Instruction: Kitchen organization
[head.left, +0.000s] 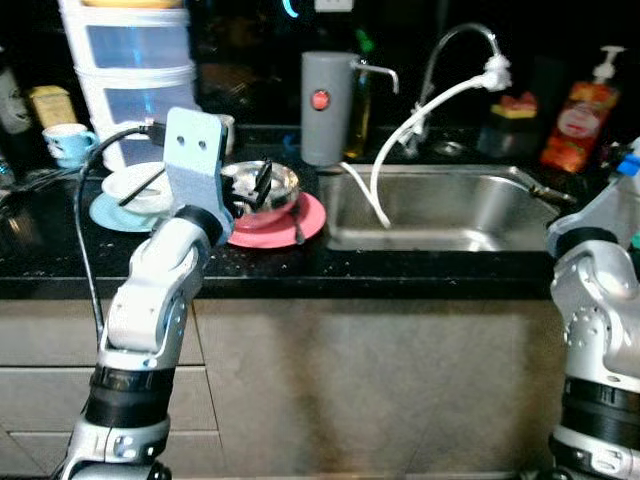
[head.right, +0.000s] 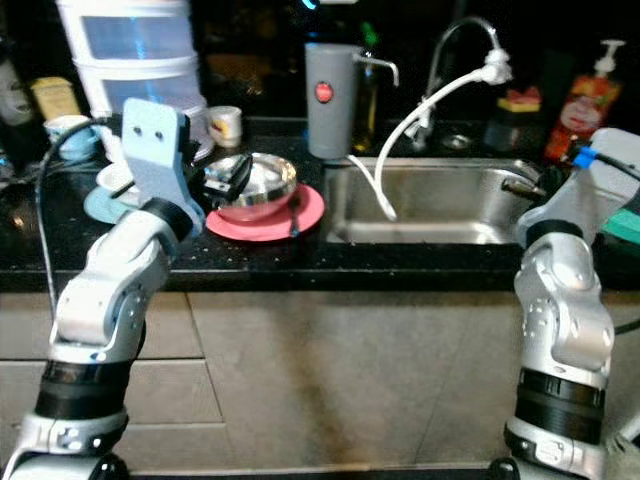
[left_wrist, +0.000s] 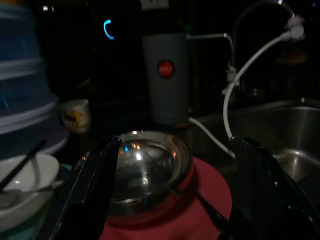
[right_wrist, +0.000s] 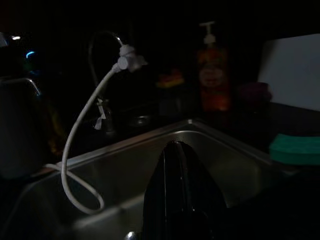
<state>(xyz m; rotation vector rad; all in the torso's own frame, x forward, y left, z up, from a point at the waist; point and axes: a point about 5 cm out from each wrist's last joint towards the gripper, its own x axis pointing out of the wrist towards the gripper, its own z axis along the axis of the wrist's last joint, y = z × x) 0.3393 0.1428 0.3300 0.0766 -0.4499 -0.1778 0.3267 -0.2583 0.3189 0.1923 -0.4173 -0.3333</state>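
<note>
A steel bowl (head.left: 272, 187) sits on a pink plate (head.left: 305, 222) on the black counter, left of the sink (head.left: 450, 235). A dark utensil (head.left: 298, 228) lies on the plate beside the bowl. My left gripper (head.left: 260, 186) is open at the bowl, and in the left wrist view its fingers (left_wrist: 95, 190) stand one on each side of the bowl (left_wrist: 145, 170), with nothing held. My right gripper (head.right: 513, 186) hangs over the sink's right end; in the right wrist view its fingers (right_wrist: 175, 190) are pressed together, holding nothing.
A white bowl (head.left: 135, 188) with a stick in it rests on a light-blue plate at the left. Behind stand stacked white containers (head.left: 135, 70), a cup (head.left: 68, 143), a grey jug (head.left: 328, 105), a faucet with a white hose (head.left: 420, 115) and a soap bottle (head.left: 580, 120). A green sponge (right_wrist: 295, 147) lies right of the sink.
</note>
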